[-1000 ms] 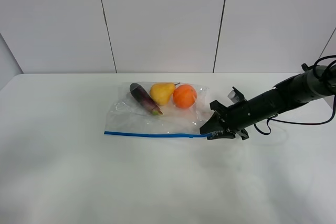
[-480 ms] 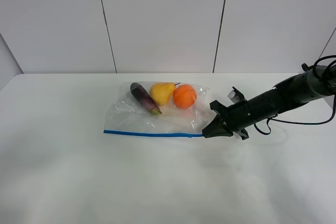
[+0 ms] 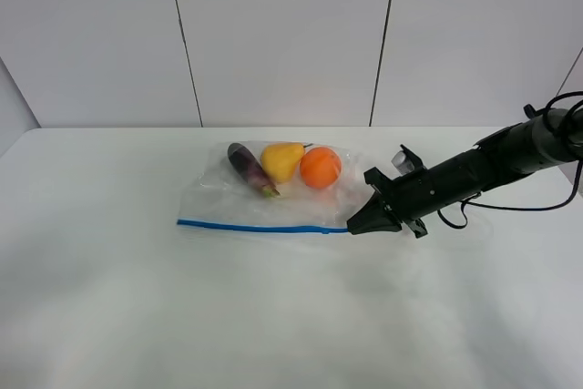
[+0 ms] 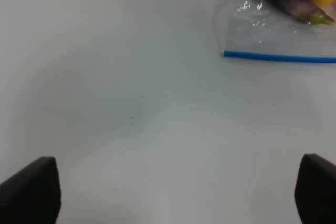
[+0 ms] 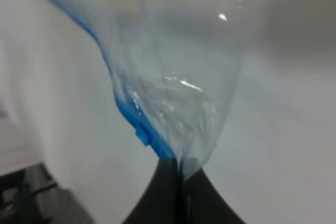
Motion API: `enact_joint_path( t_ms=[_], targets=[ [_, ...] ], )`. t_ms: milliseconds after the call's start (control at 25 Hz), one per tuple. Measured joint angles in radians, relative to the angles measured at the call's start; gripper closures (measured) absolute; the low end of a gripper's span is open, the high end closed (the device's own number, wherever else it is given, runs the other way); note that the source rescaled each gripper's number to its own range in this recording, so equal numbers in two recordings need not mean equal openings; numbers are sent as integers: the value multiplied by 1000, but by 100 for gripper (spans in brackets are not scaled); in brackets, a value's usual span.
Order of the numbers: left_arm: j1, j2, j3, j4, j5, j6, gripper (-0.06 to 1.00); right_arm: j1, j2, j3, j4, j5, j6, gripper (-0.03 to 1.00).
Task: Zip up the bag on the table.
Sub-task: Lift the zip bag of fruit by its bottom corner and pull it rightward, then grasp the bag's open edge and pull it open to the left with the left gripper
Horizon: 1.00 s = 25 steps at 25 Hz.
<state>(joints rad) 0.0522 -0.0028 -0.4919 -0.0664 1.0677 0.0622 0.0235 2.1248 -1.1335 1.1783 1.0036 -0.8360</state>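
Observation:
The clear bag point(image 3: 273, 198) lies on the white table point(image 3: 137, 316), with an eggplant point(image 3: 250, 168), a pear point(image 3: 282, 161) and an orange point(image 3: 320, 167) inside. Its blue zip strip point(image 3: 260, 226) runs along the near edge. My right gripper point(image 3: 355, 227) is shut on the right end of the strip; the right wrist view shows the fingers point(image 5: 176, 192) pinching the bag's corner point(image 5: 168, 119). My left gripper point(image 4: 173, 192) is open and empty above bare table, apart from the left part of the bag with its contents; it does not show in the exterior view.
The right arm point(image 3: 474, 170) stretches from the right edge, low over the table. White wall panels stand behind the table's far edge.
My right gripper has shifted slightly left and away, and the bag with its blue strip has slid a little left with it.

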Motion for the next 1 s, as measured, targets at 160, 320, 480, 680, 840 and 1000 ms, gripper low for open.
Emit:
enact_joint_path(
  t_ms=[160,320,480,680,840,1000],
  targets=[
    [0,0,0,0,0,0,-6,0,-18,-61,27,77,6,97],
    [0,0,0,0,0,0,-6,0,-40,-132,47,148,49,97],
    [0,0,0,0,0,0,-6,0,-43,-165,48,173,87,97],
    [0,0,0,0,0,0,-6,0,-44,-168,42,175,108,97],
    [0,0,0,0,0,0,-6,0,-44,-168,42,175,109,97],
    [0,2,-23,0,-48,0,-6,0,-44,-168,42,173,109,97]
  ],
)
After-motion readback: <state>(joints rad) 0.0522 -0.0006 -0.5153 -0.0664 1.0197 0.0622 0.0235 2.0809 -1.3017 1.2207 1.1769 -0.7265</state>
